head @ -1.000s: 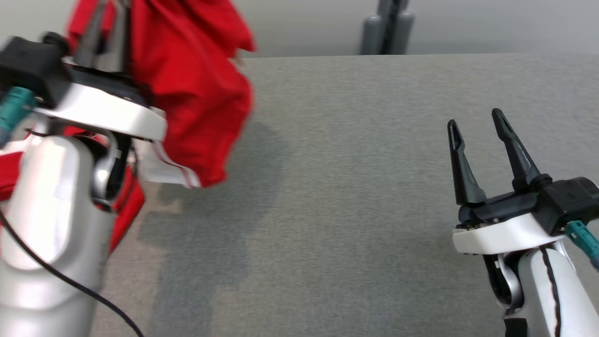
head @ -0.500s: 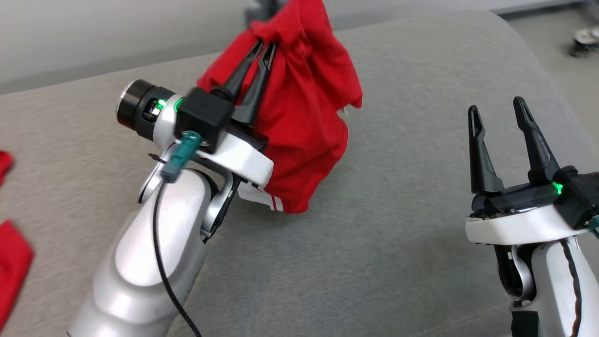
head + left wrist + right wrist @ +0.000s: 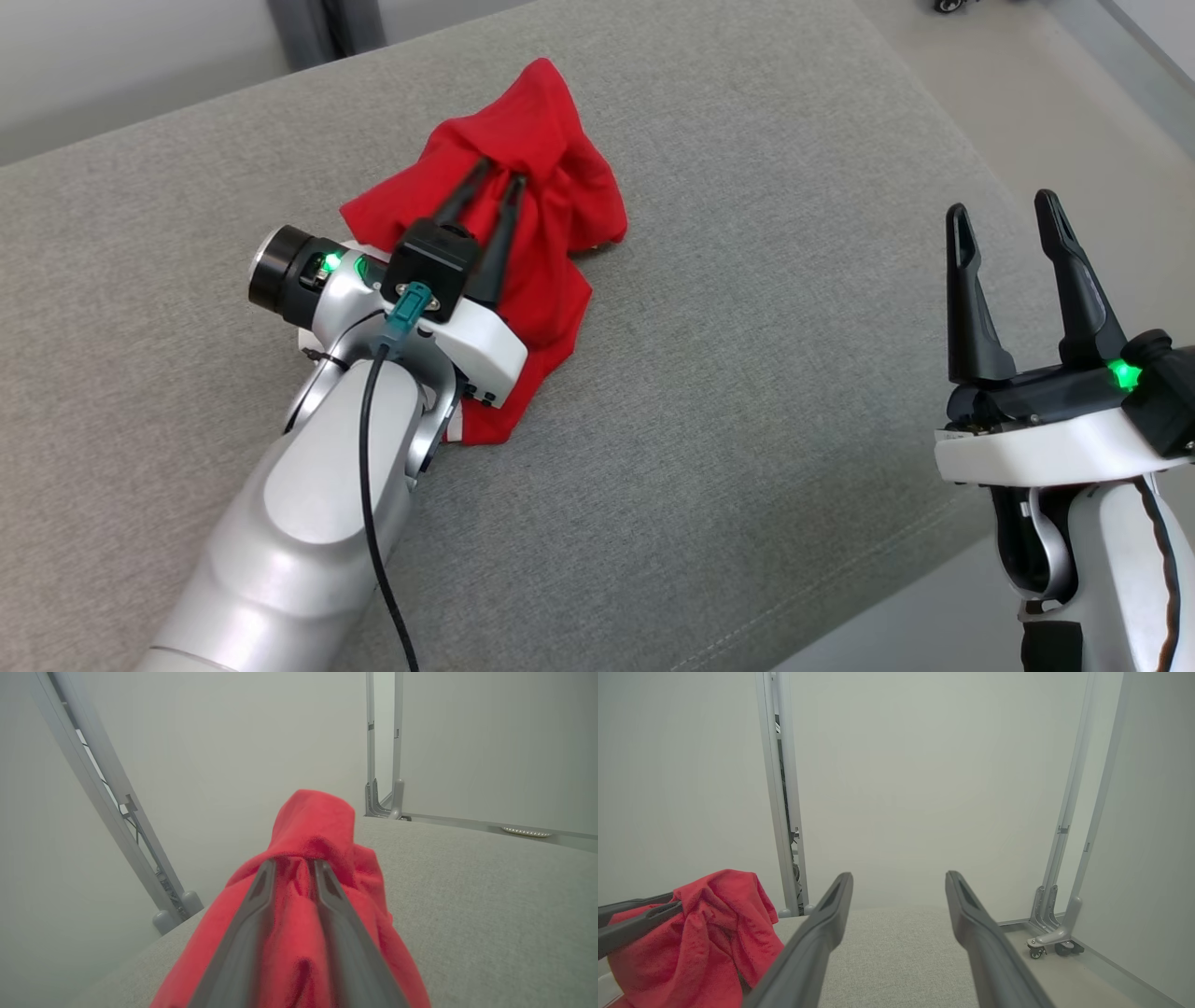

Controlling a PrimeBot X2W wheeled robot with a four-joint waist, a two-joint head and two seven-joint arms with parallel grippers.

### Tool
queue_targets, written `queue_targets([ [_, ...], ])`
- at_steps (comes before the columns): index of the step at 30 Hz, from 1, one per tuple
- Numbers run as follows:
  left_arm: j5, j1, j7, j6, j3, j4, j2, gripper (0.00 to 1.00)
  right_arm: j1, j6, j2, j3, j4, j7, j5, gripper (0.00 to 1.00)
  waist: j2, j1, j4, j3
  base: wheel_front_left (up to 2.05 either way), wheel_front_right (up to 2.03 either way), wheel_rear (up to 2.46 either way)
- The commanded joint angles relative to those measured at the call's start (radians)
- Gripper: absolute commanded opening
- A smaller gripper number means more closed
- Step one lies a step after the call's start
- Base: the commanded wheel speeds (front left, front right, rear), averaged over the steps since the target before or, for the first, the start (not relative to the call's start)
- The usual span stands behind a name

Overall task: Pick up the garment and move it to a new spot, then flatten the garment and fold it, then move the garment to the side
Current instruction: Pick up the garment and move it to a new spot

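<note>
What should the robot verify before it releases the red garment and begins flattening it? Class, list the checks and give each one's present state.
1. Garment down on the grey surface: ok, its lower folds lie there.
2. Left gripper grip on the garment: cannot tell; its fingers are close together with cloth bunched between them.
3. Right gripper open and empty: ok.
4. Garment flat: not ok, crumpled in a heap.
5. Garment away from the surface's edges: ok.

Matt cloth garment (image 3: 571, 207), coarse woven grey surface (image 3: 747, 373)
</note>
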Motion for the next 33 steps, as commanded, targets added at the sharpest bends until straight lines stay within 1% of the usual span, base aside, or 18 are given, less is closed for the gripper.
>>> queue_targets([
  [1,-0.008,-0.017,-0.014,0.007,0.008,0.008,0.006,1.00,0.008,0.000,-0.003,-0.001,0.000,-0.002,-0.001,1.00,0.0000,0.0000,0.009,-0.006,0.00,0.00,0.00],
  [6,-0.036,-0.027,-0.043,0.020,0.039,0.003,0.005,1.00,0.019,0.000,-0.003,0.002,0.000,-0.002,-0.023,1.00,0.0000,0.0000,0.068,-0.030,0.00,0.00,0.00],
  [7,-0.039,-0.025,-0.044,0.023,0.048,-0.003,0.008,1.00,0.020,0.000,-0.003,0.000,0.000,-0.002,-0.029,1.00,0.0000,0.0000,0.085,-0.035,0.00,0.00,0.00],
  [8,-0.034,-0.012,-0.049,0.045,0.067,-0.020,0.029,1.00,0.022,0.000,-0.003,0.004,0.002,-0.002,-0.043,1.00,0.0000,0.0000,0.119,-0.048,0.00,0.00,0.00],
  [9,-0.040,0.004,-0.050,0.052,0.078,-0.033,0.035,1.00,0.023,0.000,-0.003,0.011,0.005,-0.002,-0.047,1.00,0.0000,0.0000,0.133,-0.054,0.00,0.00,0.00],
  [11,-0.053,0.035,-0.051,0.061,0.101,-0.077,0.042,1.00,0.026,0.000,-0.004,0.017,0.006,-0.002,-0.057,1.00,0.0000,0.0000,0.170,-0.068,0.00,0.00,0.00],
  [12,-0.053,0.035,-0.051,0.061,0.101,-0.077,0.042,1.00,0.026,0.000,-0.004,0.017,0.006,-0.002,-0.057,1.00,0.0000,0.0000,0.170,-0.068,0.00,0.00,0.00],
  [16,-0.065,0.134,-0.050,0.063,0.149,-0.202,0.075,1.00,0.040,0.000,-0.004,0.030,0.012,-0.002,-0.085,1.00,0.0000,0.0000,0.245,-0.091,0.00,0.00,0.00],
  [20,-0.069,0.261,-0.051,0.056,0.196,-0.342,0.088,1.00,0.056,0.000,-0.004,0.033,0.020,-0.002,-0.099,1.00,0.0000,0.0000,0.318,-0.111,0.00,0.00,0.00],
  [22,-0.069,0.330,-0.051,0.053,0.221,-0.408,0.083,1.00,0.068,0.000,-0.004,0.035,0.024,-0.002,-0.106,1.00,0.0000,0.0000,0.352,-0.120,0.00,0.00,0.00],
  [24,-0.082,0.399,-0.051,0.064,0.270,-0.465,0.062,1.00,0.077,0.000,-0.004,0.039,0.027,-0.002,-0.111,1.00,0.0000,0.0000,0.382,-0.129,0.00,0.00,0.00],
  [25,-0.080,0.434,-0.051,0.062,0.287,-0.488,0.052,1.00,0.082,0.000,-0.004,0.042,0.030,-0.002,-0.112,1.00,0.0000,0.0000,0.393,-0.133,0.00,0.00,0.00],
  [28,-0.059,0.525,-0.051,0.040,0.315,-0.532,0.022,1.00,0.094,0.000,-0.004,0.049,0.040,-0.002,-0.117,1.00,0.0000,0.0000,0.420,-0.146,0.00,0.00,0.00],
  [33,-0.035,0.602,-0.051,0.005,0.348,-0.584,-0.015,1.00,0.108,0.000,-0.004,0.042,0.038,-0.002,-0.109,1.00,0.0000,0.0000,0.448,-0.151,0.00,0.00,0.00],
])
